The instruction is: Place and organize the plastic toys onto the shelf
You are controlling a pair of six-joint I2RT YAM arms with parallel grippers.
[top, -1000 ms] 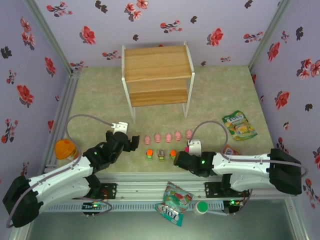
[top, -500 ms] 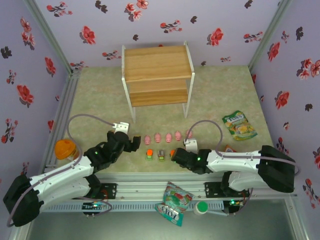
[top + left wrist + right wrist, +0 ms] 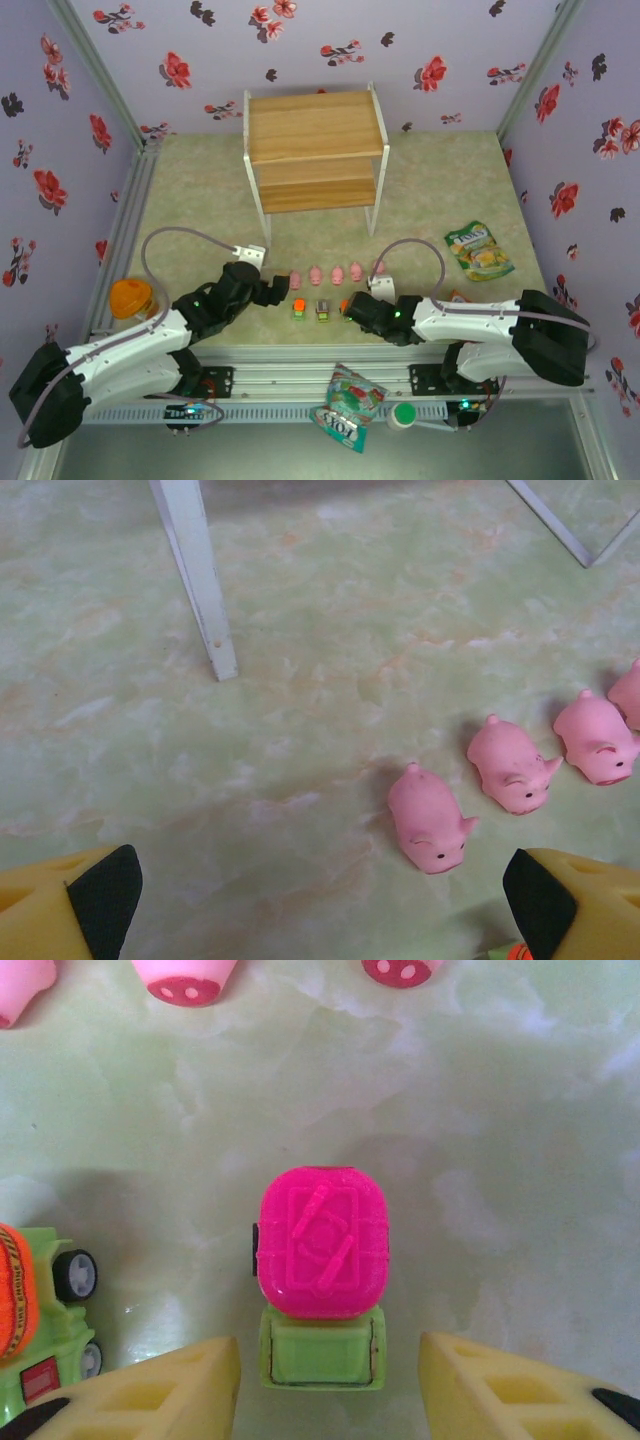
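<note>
Lengthwise between right fingers (image 3: 170,1390): pink-topped truck (image 3: 322,1260), green end nearest wrist.

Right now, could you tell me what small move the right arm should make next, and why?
Probably close the right gripper on the pink-topped toy: it sits between the two yellow fingers with a gap on each side, so nothing is gripped yet.

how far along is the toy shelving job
Done: nothing yet; both boards of the shelf look bare. In hand: the right gripper straddles the pink-topped toy truck, fingers either side, not gripping; the left gripper hangs open by the pink pigs. Left: every pig and truck, all on the table.
</note>
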